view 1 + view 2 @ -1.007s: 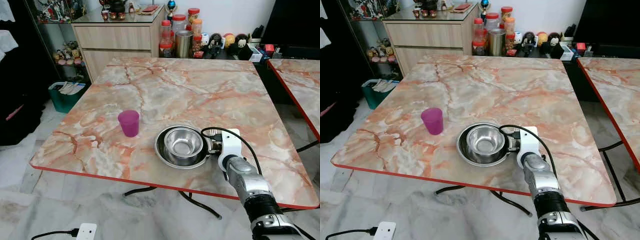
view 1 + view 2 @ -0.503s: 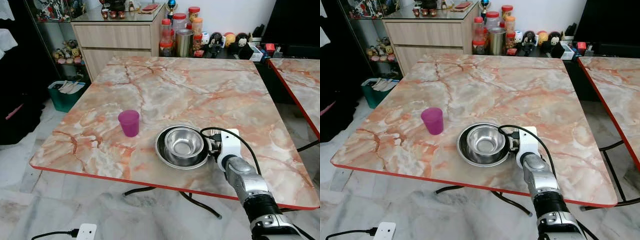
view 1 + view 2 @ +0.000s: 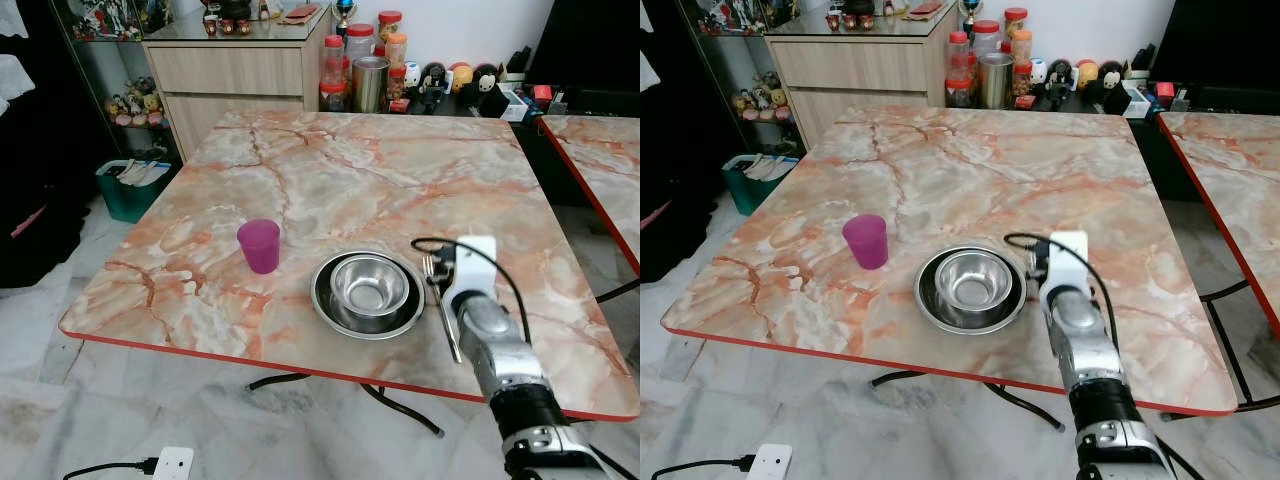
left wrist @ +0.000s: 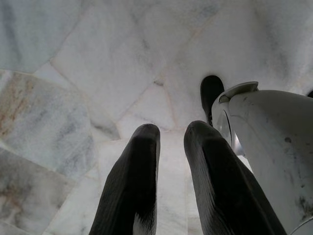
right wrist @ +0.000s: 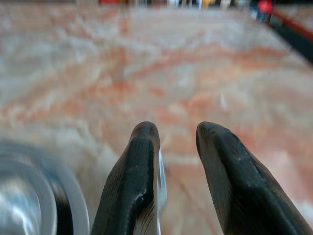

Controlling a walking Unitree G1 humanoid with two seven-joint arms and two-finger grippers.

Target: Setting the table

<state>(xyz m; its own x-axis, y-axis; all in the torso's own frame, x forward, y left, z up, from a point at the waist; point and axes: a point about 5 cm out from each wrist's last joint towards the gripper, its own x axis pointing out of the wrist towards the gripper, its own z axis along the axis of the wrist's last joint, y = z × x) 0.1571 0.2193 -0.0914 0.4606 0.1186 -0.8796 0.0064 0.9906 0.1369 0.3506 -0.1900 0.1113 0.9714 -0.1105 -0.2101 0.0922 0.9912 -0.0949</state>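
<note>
On the marble table [image 3: 400, 180] a steel bowl [image 3: 370, 285] sits inside a steel plate [image 3: 330, 315] near the front edge. To its left stands a purple cup [image 3: 259, 245]. A fork [image 3: 441, 305] lies flat just right of the plate, tines pointing away from me. My right arm [image 3: 490, 340] reaches over the table alongside the fork. In the right wrist view my right gripper [image 5: 173, 131] is open, and the fork lies on the table below, partly hidden behind one finger. My left gripper [image 4: 171, 128] hangs idle over the floor, fingers slightly apart.
A second marble table [image 3: 600, 160] stands to the right. Behind the table are a wooden cabinet [image 3: 230, 75] and several jars [image 3: 365, 75]. A green bin [image 3: 130, 190] sits at the left, and a power strip [image 3: 172, 462] lies on the floor in front.
My right arm has risen and moved a little forward and to the right. The fork now shows lying beside the plate.
</note>
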